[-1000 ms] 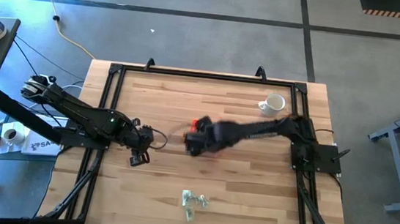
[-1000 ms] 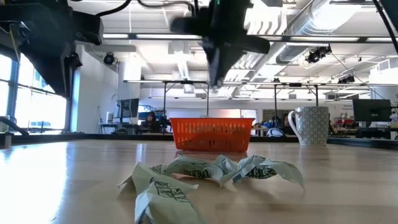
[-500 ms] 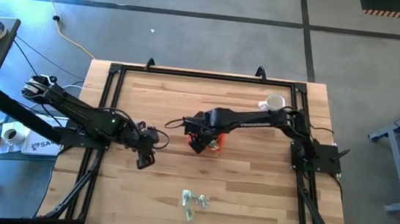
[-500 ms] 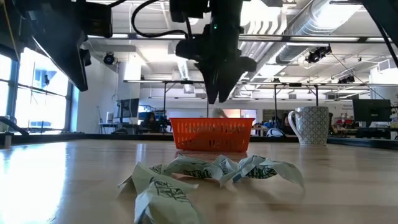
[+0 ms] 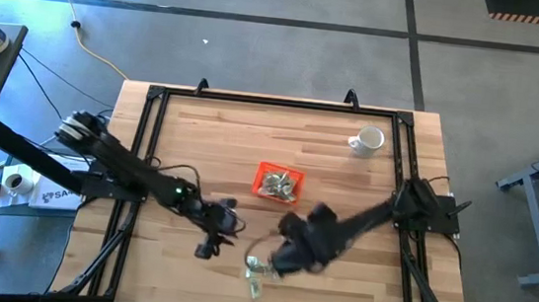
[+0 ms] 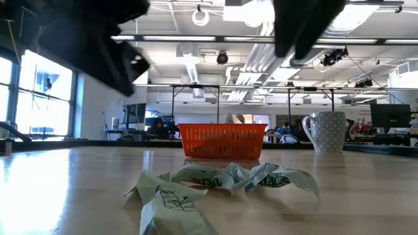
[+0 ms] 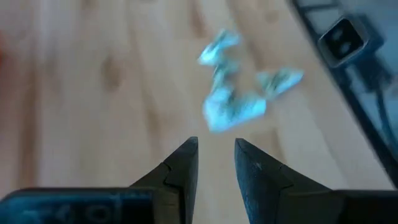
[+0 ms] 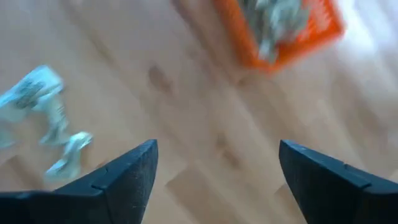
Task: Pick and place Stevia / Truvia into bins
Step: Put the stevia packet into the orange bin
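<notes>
The right gripper [image 5: 284,257] hangs over the near part of the table, just above and beside the loose pile of Stevia sachets [image 5: 260,271], its arm running back in a slant to its base at the table's right edge. Its own wrist view shows the two fingers [image 8: 127,177] spread wide with nothing between them. The left gripper [image 5: 214,237] reaches in from the left, arm stretched low across the boards, and sits a little to the left of the same pile; its fingers [image 7: 183,165] stand close together with only a narrow gap, holding nothing.

The loose sachets lie crumpled in a small heap near the table's front edge, pointing every way, so no single long axis can be read. From table height they show as a low ridge of green-and-white paper [image 6: 222,179] in front of the orange tray [image 6: 222,141].

The tray [image 5: 277,183] sits mid-table, slightly turned against the table's edges, and the overhead and right wrist views reveal more sachets [image 8: 277,18] inside it. A white mug [image 5: 368,141] stands well apart at the far right.
</notes>
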Robot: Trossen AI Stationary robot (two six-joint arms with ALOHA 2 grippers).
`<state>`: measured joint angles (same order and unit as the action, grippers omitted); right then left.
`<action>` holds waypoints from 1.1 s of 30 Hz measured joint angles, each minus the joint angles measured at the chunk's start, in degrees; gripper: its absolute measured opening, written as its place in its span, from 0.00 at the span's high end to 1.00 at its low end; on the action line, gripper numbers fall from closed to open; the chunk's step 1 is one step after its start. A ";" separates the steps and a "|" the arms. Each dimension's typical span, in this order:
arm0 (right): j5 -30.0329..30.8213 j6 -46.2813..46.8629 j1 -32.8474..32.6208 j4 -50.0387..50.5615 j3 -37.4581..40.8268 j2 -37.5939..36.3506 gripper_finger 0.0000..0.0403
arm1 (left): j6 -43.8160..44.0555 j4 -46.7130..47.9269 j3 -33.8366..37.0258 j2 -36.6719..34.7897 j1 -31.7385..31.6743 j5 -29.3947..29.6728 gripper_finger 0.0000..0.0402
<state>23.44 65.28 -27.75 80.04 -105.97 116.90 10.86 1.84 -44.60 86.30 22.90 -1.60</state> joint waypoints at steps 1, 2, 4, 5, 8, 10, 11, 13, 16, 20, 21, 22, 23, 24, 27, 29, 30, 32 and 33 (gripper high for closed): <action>-0.02 3.26 -1.68 0.38 0.00 0.12 0.20 | -0.96 -2.93 -0.28 1.82 -0.03 -1.54 0.66; 0.07 6.42 -3.06 0.74 0.00 0.21 0.20 | -1.84 -3.92 -0.49 3.44 -0.05 -2.74 0.66; 0.70 11.76 -5.81 2.29 0.00 0.16 0.20 | -3.36 -4.95 -1.84 7.11 0.48 -4.37 0.66; 0.62 13.67 -6.89 2.93 0.00 0.15 0.20 | -4.16 -5.46 -2.96 8.99 0.88 -4.46 0.66; 0.00 15.54 -9.50 4.40 0.00 0.39 0.20 | -6.18 -5.34 -6.32 13.67 1.84 -4.84 0.66; -0.02 15.54 -10.58 5.24 0.00 0.61 0.20 | -6.39 -4.94 -8.76 16.70 2.42 -4.66 0.66; 0.00 15.54 -11.06 5.45 -0.02 0.74 0.20 | -6.35 -4.21 -10.41 18.33 2.75 -4.55 0.66; -0.45 15.75 -12.20 6.46 0.00 0.95 0.19 | -6.32 -3.54 -14.29 21.12 3.10 -3.45 0.65; -1.30 16.95 -14.20 6.48 0.52 0.96 0.19 | -6.32 3.75 -20.43 23.95 3.17 -1.70 0.61; -3.36 18.21 -16.51 5.56 3.60 0.96 0.19 | -7.59 9.64 -25.47 25.84 2.96 1.29 0.49; -4.03 18.33 -16.84 4.97 4.41 0.96 0.19 | -8.14 9.55 -25.82 26.05 2.94 2.09 0.46; -4.49 18.59 -17.10 3.97 5.11 0.94 0.19 | -8.55 11.62 -25.88 26.01 2.92 2.03 0.43; -4.78 18.86 -17.44 3.53 5.59 0.94 0.19 | -8.93 12.15 -25.90 26.35 2.94 1.55 0.41; -4.95 18.95 -17.70 3.45 5.98 0.94 0.19 | -9.01 11.87 -26.07 26.89 2.96 0.26 0.39; -4.42 18.53 -17.98 1.97 6.98 0.85 0.19 | -9.10 13.49 -25.64 27.77 2.99 -2.87 0.35; -4.14 18.07 -17.94 1.81 7.22 0.89 0.19 | -9.22 13.01 -25.35 28.58 2.99 -3.25 0.35; -3.72 17.94 -17.94 1.72 7.42 0.89 0.19 | -9.26 13.38 -25.37 28.98 2.98 -3.18 0.37; -2.98 17.80 -17.84 1.93 7.56 0.89 0.19 | -9.16 13.99 -25.51 30.05 2.53 -3.11 0.43; -2.88 17.69 -17.67 1.89 7.56 0.89 0.19 | -9.16 14.51 -25.57 30.07 2.48 -3.14 0.47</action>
<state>20.56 82.97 -45.42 81.93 -98.41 117.80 1.70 16.35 -70.17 116.38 25.38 -4.73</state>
